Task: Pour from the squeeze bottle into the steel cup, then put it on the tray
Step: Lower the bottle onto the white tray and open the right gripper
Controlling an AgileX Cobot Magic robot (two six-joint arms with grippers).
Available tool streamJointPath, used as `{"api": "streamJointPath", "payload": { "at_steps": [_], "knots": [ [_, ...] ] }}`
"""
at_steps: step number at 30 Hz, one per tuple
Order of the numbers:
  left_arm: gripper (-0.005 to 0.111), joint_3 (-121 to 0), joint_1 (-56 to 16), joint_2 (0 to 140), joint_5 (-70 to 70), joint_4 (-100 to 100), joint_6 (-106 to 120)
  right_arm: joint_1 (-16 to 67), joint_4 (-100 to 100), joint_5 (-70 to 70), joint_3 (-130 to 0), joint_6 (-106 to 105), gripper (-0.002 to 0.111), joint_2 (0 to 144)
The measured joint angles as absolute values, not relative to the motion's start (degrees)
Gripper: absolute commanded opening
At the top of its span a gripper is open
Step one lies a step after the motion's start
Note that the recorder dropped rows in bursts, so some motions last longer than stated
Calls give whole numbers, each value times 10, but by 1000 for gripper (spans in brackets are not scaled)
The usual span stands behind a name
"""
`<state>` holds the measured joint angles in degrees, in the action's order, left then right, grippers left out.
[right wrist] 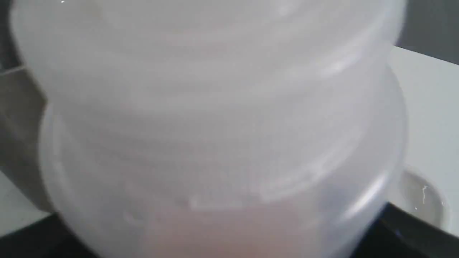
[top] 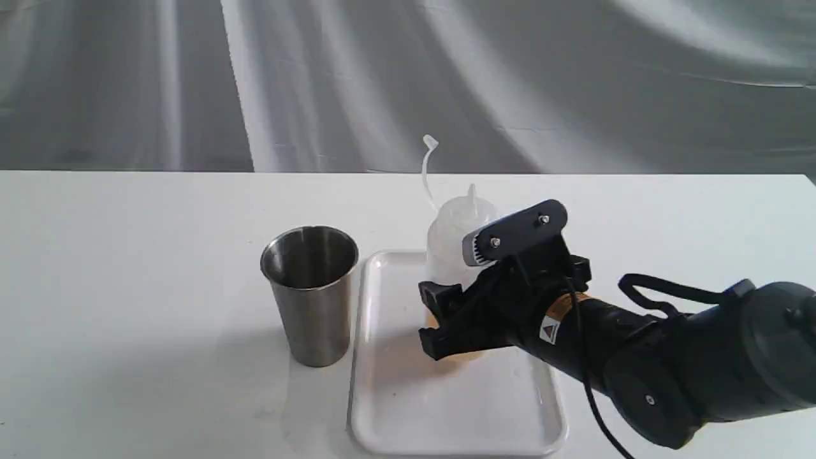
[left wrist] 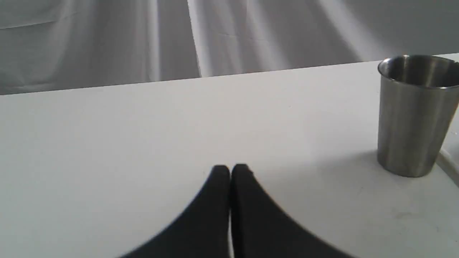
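The squeeze bottle is held upright just above the white tray, nozzle up and its cap strap curling above. A little amber liquid shows low in it. My right gripper reaches in from the right, shut on the bottle's lower body with a finger on each side. The bottle fills the right wrist view, with dark fingers at its edges. The steel cup stands upright just left of the tray, also visible in the left wrist view. My left gripper is shut and empty above the table, left of the cup.
The white table ends at a grey draped backdrop. The right arm's dark body lies across the table's right front. A bit of the tray's rim shows beside the cup.
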<state>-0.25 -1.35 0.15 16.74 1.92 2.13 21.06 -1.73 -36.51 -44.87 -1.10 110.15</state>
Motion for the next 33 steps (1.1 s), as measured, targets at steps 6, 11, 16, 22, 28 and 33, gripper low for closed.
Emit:
{"api": "streamJointPath", "payload": {
  "at_steps": [6,11,16,22,28,33],
  "knots": [
    [0,-3,-13,1,167,19,21,212,-17,-370,-449,-11,6,1102],
    [0,-3,-13,1,167,19,21,216,0,-370,-449,-11,6,1102],
    [0,-3,-13,1,167,19,21,223,11,-370,-449,-11,6,1106],
    [0,-3,-13,1,167,19,21,229,18,-366,-449,-11,6,1118],
    [0,-3,-13,1,167,19,21,233,20,-366,-449,-11,6,1118],
    [0,-3,-13,1,167,19,21,233,21,-366,-449,-11,6,1118]
  ]
}}
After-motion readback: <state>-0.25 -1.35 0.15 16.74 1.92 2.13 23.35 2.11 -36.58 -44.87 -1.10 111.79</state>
